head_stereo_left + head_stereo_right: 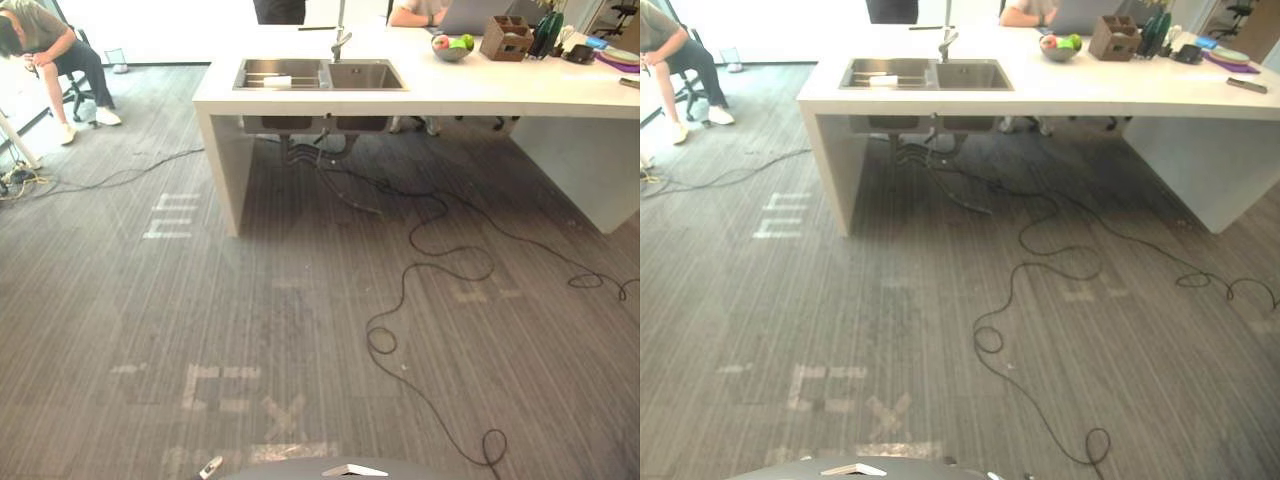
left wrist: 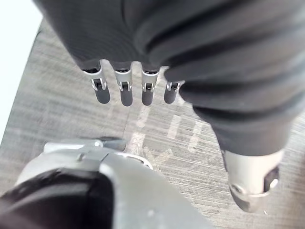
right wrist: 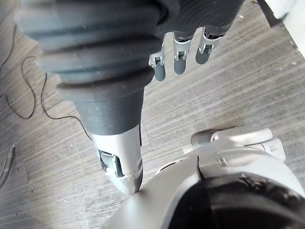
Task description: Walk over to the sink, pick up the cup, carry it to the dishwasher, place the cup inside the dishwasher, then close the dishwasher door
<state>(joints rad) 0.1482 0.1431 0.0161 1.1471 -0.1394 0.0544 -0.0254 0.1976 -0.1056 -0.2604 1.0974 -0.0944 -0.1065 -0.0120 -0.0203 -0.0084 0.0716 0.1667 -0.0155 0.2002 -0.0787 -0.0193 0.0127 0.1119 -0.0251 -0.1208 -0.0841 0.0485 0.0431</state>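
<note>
Left hand (image 2: 125, 93) and right hand (image 3: 179, 59) fingers relaxed, empty; sink (image 1: 322, 89) well apart.

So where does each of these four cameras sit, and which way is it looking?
Left eye view: on the head, facing forward and down across the floor to the white counter and its sink.
Right eye view: beside it on the head, same scene, including the seated person and fruit bowl.
Left wrist view: on the left wrist, looking along the left hand, fingers relaxed, down at the floor.
Right wrist view: on the right wrist, along the right hand, fingers relaxed, at the same floor.
</note>
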